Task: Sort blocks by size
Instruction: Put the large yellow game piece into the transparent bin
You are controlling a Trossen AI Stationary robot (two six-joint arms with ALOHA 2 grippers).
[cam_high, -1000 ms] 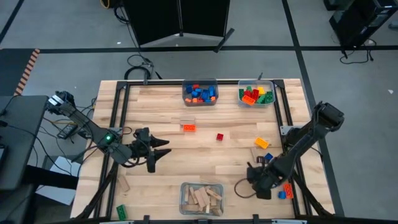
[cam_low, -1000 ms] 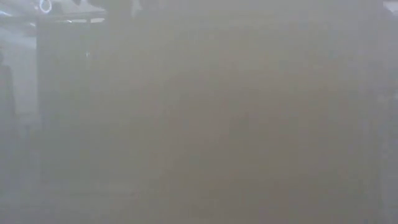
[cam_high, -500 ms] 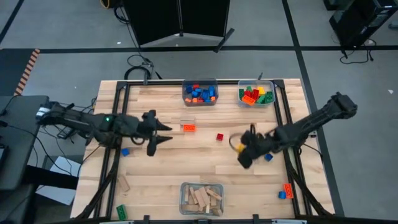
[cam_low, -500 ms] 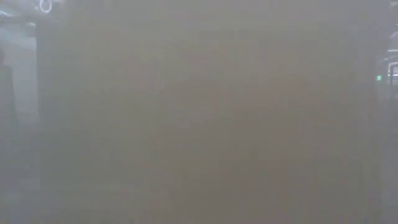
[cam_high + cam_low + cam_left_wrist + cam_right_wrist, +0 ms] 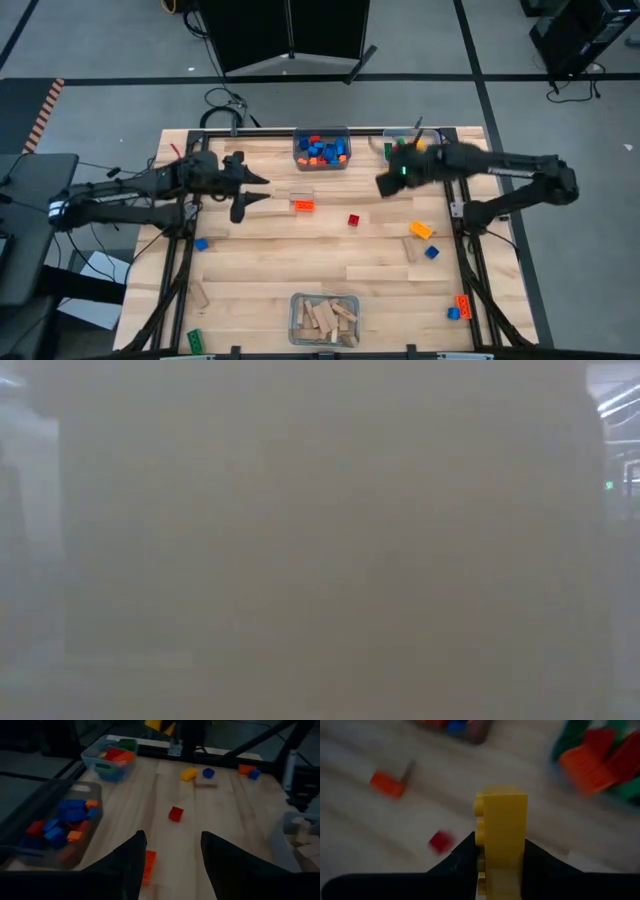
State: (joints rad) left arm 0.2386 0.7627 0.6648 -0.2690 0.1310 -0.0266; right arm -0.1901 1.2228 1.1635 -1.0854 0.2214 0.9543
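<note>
My right jaws (image 5: 501, 851), pinching a yellow brick (image 5: 501, 827), have swung up beside the far-right bin (image 5: 428, 158); left jaws (image 5: 171, 851) stay spread.

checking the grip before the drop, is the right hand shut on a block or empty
Shut on a block: in the right wrist view the right hand has both dark fingers pressed against a yellow studded brick standing upright between them.

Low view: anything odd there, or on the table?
Low view shows only an even grey-brown haze, with no table or arms visible, so it looks blocked or fogged. On the wooden table, a small green studded brick lies at the near left corner, far from the clear bins.
</note>
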